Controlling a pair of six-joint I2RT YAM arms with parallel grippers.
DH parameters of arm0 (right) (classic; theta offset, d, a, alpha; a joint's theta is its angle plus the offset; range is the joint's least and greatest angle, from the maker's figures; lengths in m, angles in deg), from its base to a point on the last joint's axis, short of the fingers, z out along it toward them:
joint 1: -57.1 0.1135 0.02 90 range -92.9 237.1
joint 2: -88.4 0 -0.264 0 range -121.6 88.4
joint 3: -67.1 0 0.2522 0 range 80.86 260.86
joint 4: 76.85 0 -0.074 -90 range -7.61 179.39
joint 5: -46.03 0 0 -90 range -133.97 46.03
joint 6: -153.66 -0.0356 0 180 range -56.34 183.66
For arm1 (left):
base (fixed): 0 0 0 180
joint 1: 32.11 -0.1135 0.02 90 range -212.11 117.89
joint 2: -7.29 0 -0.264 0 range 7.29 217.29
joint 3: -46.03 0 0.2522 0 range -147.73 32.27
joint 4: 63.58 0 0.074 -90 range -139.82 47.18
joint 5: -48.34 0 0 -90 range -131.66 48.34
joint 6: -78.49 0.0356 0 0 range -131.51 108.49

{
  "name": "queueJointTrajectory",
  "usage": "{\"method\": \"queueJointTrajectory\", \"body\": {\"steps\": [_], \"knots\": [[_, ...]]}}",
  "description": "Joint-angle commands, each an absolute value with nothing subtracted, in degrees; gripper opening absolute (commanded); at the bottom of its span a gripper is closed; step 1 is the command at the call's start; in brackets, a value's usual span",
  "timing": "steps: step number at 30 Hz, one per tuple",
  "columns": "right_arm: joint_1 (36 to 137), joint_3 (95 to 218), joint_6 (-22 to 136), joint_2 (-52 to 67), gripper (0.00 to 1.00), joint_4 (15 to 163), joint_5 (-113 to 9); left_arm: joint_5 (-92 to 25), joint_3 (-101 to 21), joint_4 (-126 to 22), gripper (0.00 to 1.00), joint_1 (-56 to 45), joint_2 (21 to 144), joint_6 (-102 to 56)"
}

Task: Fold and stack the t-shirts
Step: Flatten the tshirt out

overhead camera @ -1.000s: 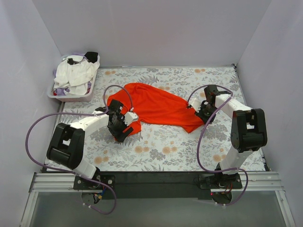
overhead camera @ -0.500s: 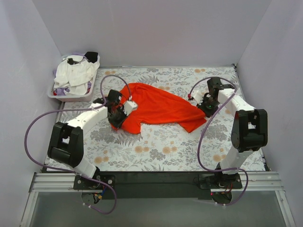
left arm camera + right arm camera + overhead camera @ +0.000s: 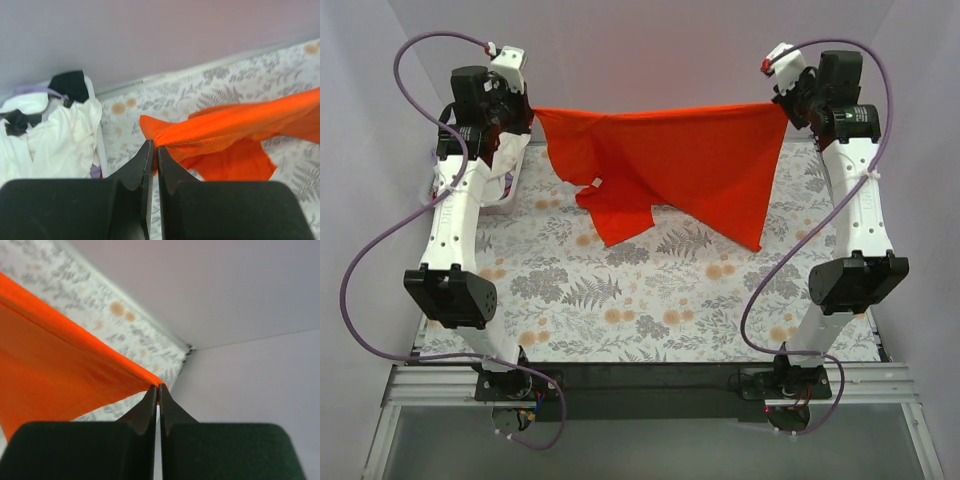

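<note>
The orange-red t-shirt (image 3: 670, 160) hangs stretched in the air between both raised arms, its top edge taut and its lower parts drooping toward the floral cloth. My left gripper (image 3: 532, 112) is shut on the shirt's left corner; the left wrist view shows the orange cloth (image 3: 235, 130) pinched at my closed left gripper (image 3: 155, 146). My right gripper (image 3: 786, 103) is shut on the right corner, and the right wrist view shows the orange cloth (image 3: 65, 370) running off from my right gripper (image 3: 158, 387). White t-shirts (image 3: 500, 160) lie heaped in a basket, partly hidden behind the left arm.
The pale basket (image 3: 505, 205) sits at the back left, holding white, black and purple garments (image 3: 55, 130). The grey-and-orange floral cloth (image 3: 650, 300) covers the table. Walls enclose the back and both sides. Purple cables loop beside each arm.
Both arms have risen from the table to the back corners, lifting the orange-red t-shirt and spreading it out. My right gripper closed on the shirt's right corner first.
</note>
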State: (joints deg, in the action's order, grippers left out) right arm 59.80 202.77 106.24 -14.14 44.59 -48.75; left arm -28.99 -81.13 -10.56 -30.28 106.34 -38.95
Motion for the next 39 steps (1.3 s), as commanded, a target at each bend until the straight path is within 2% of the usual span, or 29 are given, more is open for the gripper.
{"method": "queueJointTrajectory", "body": {"steps": [1, 7, 12, 17, 26, 31, 34, 39], "knots": [[58.51, 205.94, 101.71, -10.14, 0.01, 50.26, -44.24, -32.95, -81.56, -19.9, 0.0, -30.88, 98.19, -44.46], [58.42, 194.43, 101.88, 4.27, 0.01, 66.52, -38.44, -37.96, -72.86, -35.64, 0.0, -31.05, 84.3, -44.99], [58.42, 188.37, 102.24, 13.15, 0.01, 73.03, -36.5, -40.24, -71.79, -39.19, 0.0, -31.05, 78.05, -44.2], [58.51, 186.5, 103.03, 16.33, 0.01, 78.22, -36.94, -43.41, -71.44, -40.94, 0.0, -31.05, 75.32, -43.41], [58.42, 187.03, 104.09, 8.52, 0.01, 80.68, -37.64, -41.75, -68.1, -46.39, 0.0, -31.05, 80.84, -39.9], [58.42, 188.26, 104.53, 0.79, 0.01, 83.93, -36.68, -39.55, -71.17, -51.21, 0.0, -31.05, 92.61, -41.74], [58.42, 194.66, 103.83, -5.71, 0.01, 85.25, -34.75, -39.37, -78.36, -53.59, 0.0, -31.05, 100.67, -43.67], [58.34, 215.37, 102.24, -17.39, 0.01, 86.92, -31.41, -42.37, -97.69, -53.95, 0.0, -31.4, 111.87, -45.08]]}}
